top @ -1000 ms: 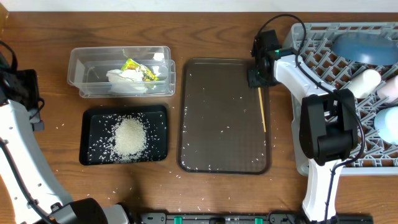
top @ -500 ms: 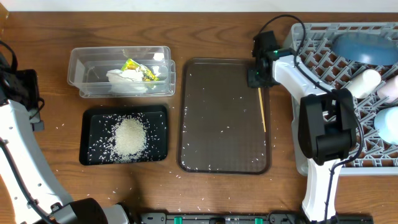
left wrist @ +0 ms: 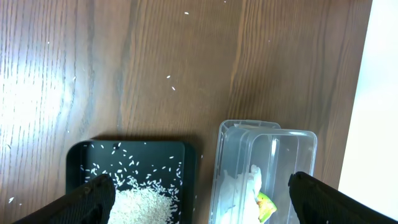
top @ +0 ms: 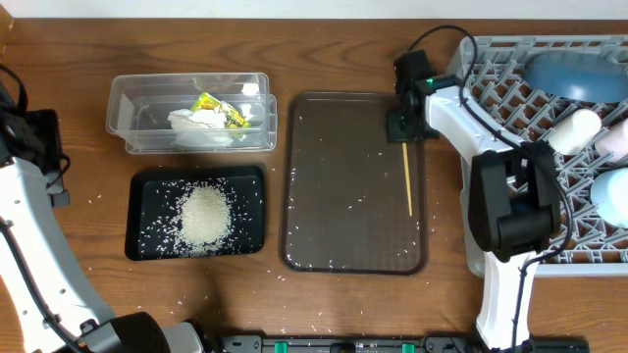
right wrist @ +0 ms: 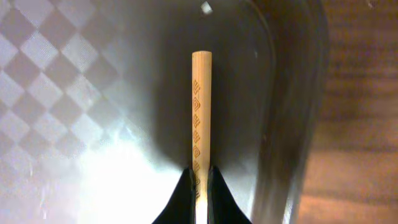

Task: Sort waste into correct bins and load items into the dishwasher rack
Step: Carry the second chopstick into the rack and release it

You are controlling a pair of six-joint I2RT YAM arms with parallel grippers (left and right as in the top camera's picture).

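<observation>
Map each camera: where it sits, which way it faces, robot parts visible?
Overhead: above table, facing straight down; left arm, right arm show.
Left wrist: faces down at black tray and clear tub; open left gripper frames them.
Right wrist: close over chopstick on brown tray; right gripper shut on it.
Shared: overhead shows all these.

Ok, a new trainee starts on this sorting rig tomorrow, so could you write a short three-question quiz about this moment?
1. True or false: the right fingers are shut on the chopstick.
2. Where is the rice heap? A) dishwasher rack B) black tray C) brown tray
3. Which two things lie in the clear tub?
Key: 1 true. 2 B. 3 the white tissue and the yellow-green wrapper.
</observation>
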